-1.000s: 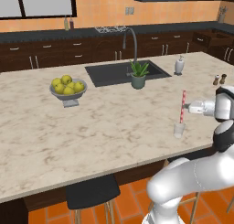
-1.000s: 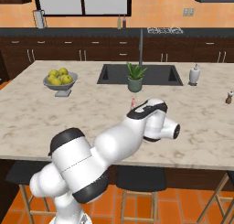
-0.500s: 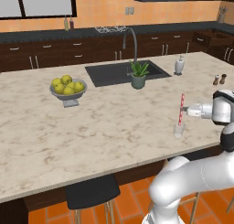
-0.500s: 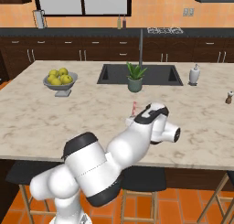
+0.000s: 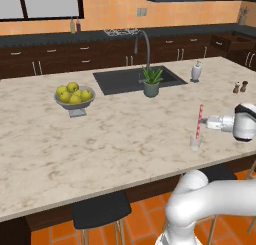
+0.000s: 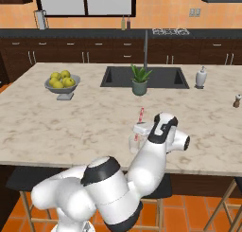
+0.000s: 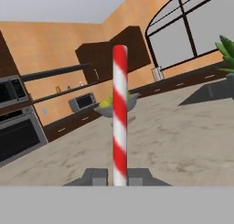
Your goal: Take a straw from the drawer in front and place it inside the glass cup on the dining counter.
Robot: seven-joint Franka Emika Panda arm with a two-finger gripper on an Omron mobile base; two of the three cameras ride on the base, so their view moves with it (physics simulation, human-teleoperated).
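Straw point(image 5: 199, 121) upright in glass cup point(image 5: 195, 143), end effector point(image 5: 203, 122) clamping it

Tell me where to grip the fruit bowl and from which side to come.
Grip the fruit bowl by its thin rim, coming from above with one finger inside and one outside. The bowl is wide and shallow on a narrow foot, and the piled yellow fruit blocks its middle, so a bare stretch of rim looks safest.

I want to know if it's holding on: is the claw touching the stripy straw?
Touching. In the hand view, the claw has both fingertips pressed against the straw.
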